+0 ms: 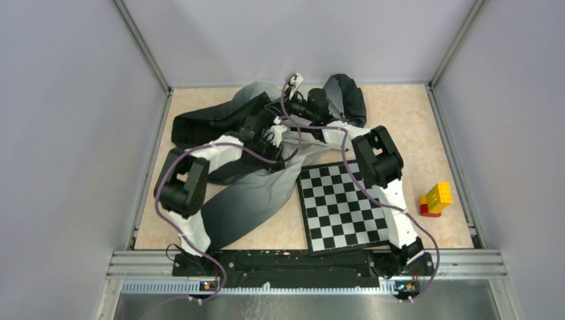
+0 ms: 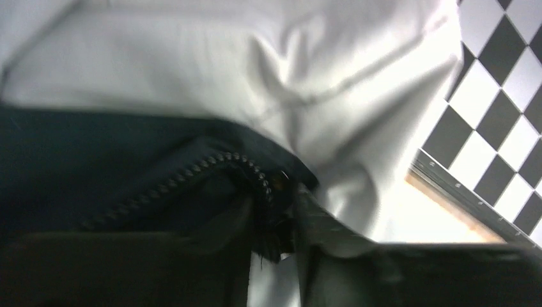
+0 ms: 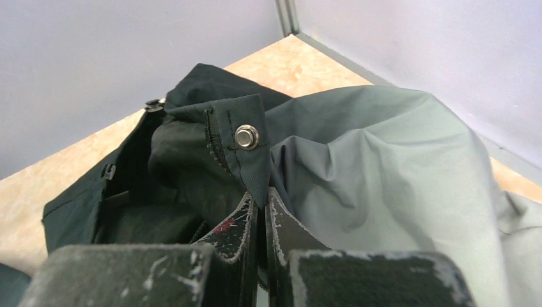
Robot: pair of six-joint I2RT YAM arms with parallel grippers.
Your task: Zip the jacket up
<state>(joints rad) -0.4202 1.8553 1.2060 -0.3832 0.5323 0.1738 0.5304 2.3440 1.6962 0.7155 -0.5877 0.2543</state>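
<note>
Right gripper [image 3: 261, 208] is pinching the jacket [image 3: 383, 160] by its snap-button flap [image 3: 246, 144]; left gripper [image 2: 281, 246] is slightly open around the zipper [image 2: 192, 174] end. With the jacket lying crumpled on the tabletop [image 1: 413, 120] against the chessboard [image 1: 343, 213], I am aiming to draw both edges taut and aligned first.

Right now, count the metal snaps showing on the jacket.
3: a silver snap on a dark corner of the jacket, just above the right tool, which pinches that corner, and two more seen edge-on along the dark edge to its left. More may be hidden in the folds.
</note>
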